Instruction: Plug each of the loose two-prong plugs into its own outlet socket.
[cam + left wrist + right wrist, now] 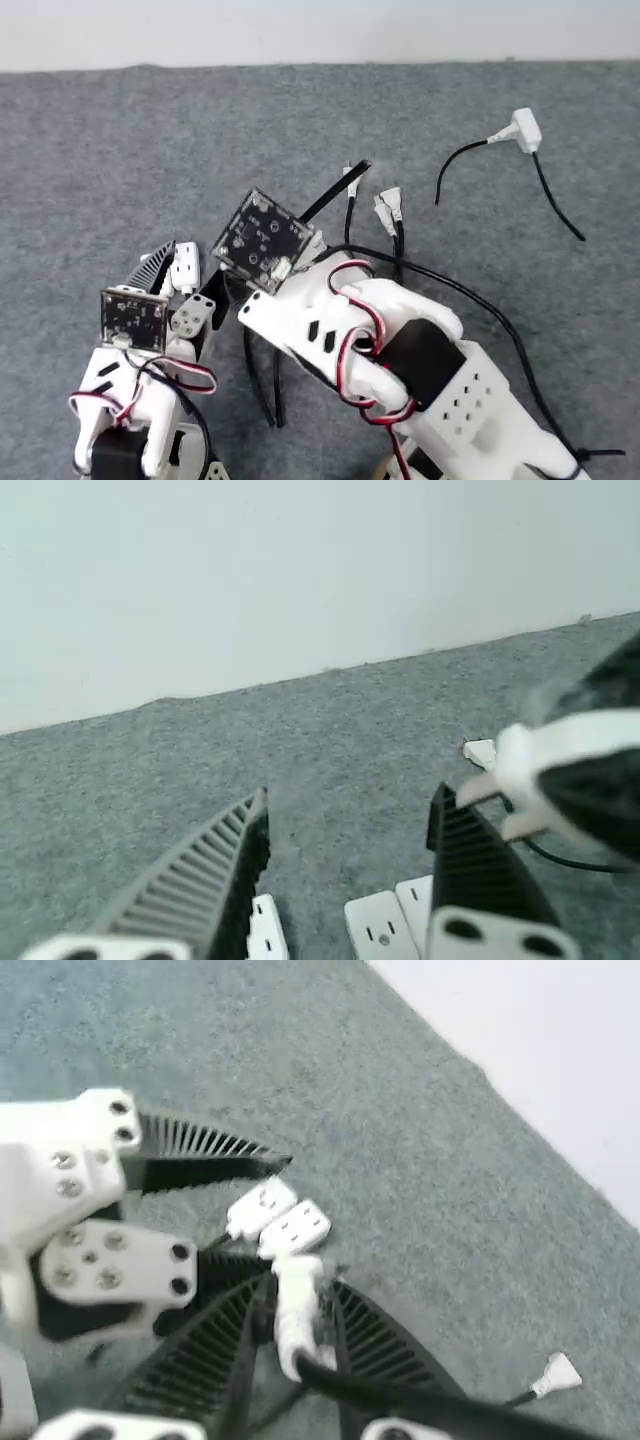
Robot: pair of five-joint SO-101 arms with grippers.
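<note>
The left tool (350,800) stands with fingers apart, straddling the outlet sockets (295,1228). Just beside the sockets, the right tool (298,1295) is clamped on a white plug (295,1320).

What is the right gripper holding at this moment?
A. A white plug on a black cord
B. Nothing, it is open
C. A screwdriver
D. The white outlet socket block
A: the right gripper is shut on a white plug, whose black cord trails off, close to the outlet sockets lying on the table.
</note>
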